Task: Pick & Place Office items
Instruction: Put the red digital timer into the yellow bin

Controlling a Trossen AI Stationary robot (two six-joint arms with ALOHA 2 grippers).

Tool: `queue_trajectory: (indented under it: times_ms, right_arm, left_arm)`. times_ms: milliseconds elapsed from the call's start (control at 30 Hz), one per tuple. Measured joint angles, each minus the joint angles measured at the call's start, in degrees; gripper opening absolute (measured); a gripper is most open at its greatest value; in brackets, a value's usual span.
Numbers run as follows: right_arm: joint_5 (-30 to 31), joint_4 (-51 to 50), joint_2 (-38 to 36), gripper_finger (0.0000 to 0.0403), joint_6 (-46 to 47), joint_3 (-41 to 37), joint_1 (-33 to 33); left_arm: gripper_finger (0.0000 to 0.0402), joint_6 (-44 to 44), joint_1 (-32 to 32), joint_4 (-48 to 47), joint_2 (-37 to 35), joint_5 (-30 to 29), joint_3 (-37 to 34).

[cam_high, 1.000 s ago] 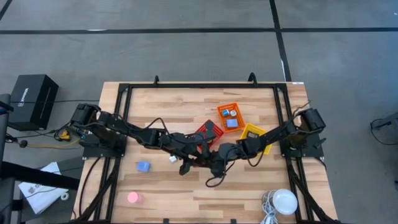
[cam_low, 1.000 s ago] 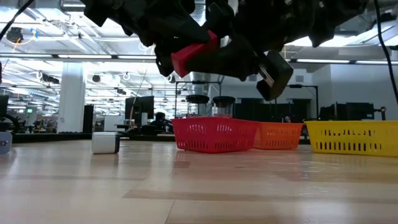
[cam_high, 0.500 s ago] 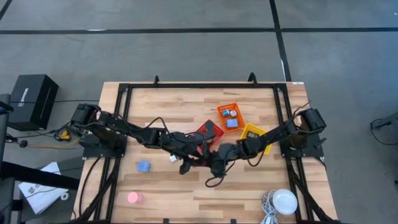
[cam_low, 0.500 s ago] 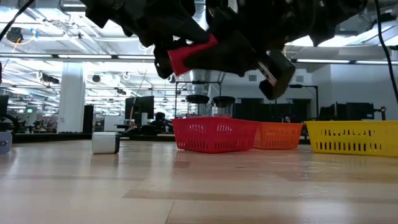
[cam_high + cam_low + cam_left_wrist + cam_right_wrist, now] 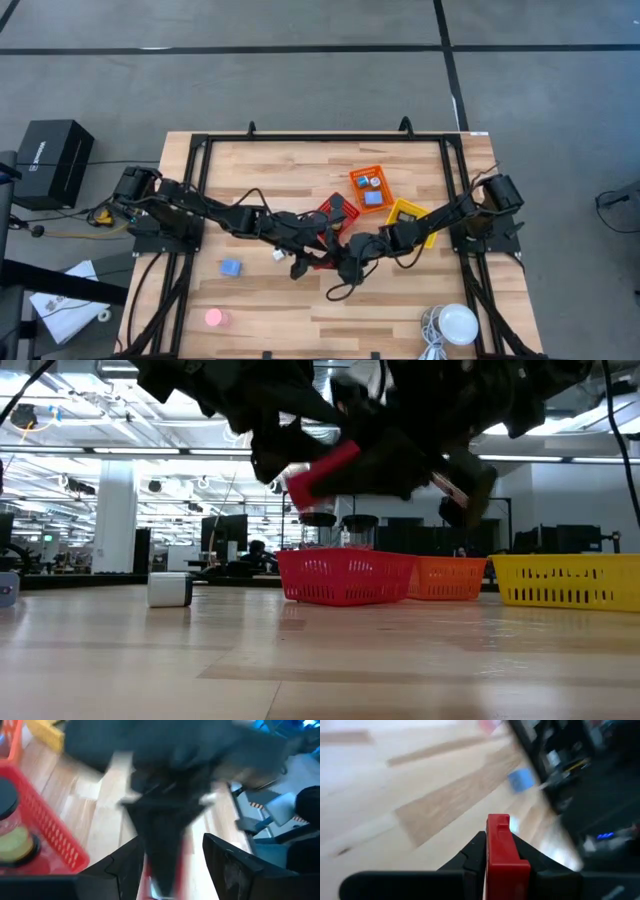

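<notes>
1. The sorting looks partly done. The orange basket at the far middle of the counter already holds a few small items, one of them blue. The red basket beside it holds at least a black-lidded jar, which shows in the left wrist view. What lies in the yellow basket I cannot tell, since the right arm covers it.

2. Still loose on the counter are a blue block at the near left, a pink disc at the near-left edge, and a small white piece just beside the left arm.

3. The item in hand is a red piece. The right tool is clamped on it, its dark fingers pressed against both sides. It hangs clear of the counter, near the red basket.

4. The left tool meets the right one over the middle of the counter. Its own view is smeared, but its fingers are apart.

5. Against the picture of half a second ago, the red piece has sunk lower in the low view. The right arm's dark end has swung further right and lower. The loose items and baskets lie where they were.
</notes>
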Motion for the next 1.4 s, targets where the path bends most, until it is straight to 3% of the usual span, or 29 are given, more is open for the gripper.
queue_trajectory:
  times_ms: [133,333,433,533,800,933,1100,1400]
  right_arm:
    - [3.8,-3.7,0.1,0.0055,4.3,-0.1,0.0]
    - [20.4,-10.0,-1.0,0.0055,7.8,0.0,2.0]
    - [24.0,-18.1,-3.8,0.0055,11.6,-0.1,3.5]
    - [24.0,-30.6,-9.3,0.0056,20.9,0.0,4.3]
    - [23.6,-66.4,-28.0,0.0056,57.6,0.0,3.6]
    - [23.5,-79.8,-34.5,0.0056,70.2,0.0,4.4]
    - [23.1,-87.7,-39.5,0.0056,81.6,0.0,5.7]
    - [16.2,-91.1,-38.4,0.0056,83.7,0.0,4.2]
  left_arm:
    - [0.0203,0.0,-0.1,0.0,-0.2,-0.5,0.1]
    - [0.0201,0.0,-0.1,-0.3,-0.2,-0.9,0.1]
    - [0.0196,0.0,-0.1,-0.2,-0.2,-0.9,0.1]
    - [0.0193,0.0,-0.1,-0.2,-0.1,-0.9,0.1]
    - [0.0192,0.0,0.0,0.1,-0.1,-0.9,0.1]
    - [0.0192,0.0,0.0,0.1,-0.1,-0.9,0.1]
    - [0.0188,0.0,0.0,0.2,0.0,-0.9,0.1]
    - [0.0187,0.0,0.0,0.4,0.0,-0.9,0.0]
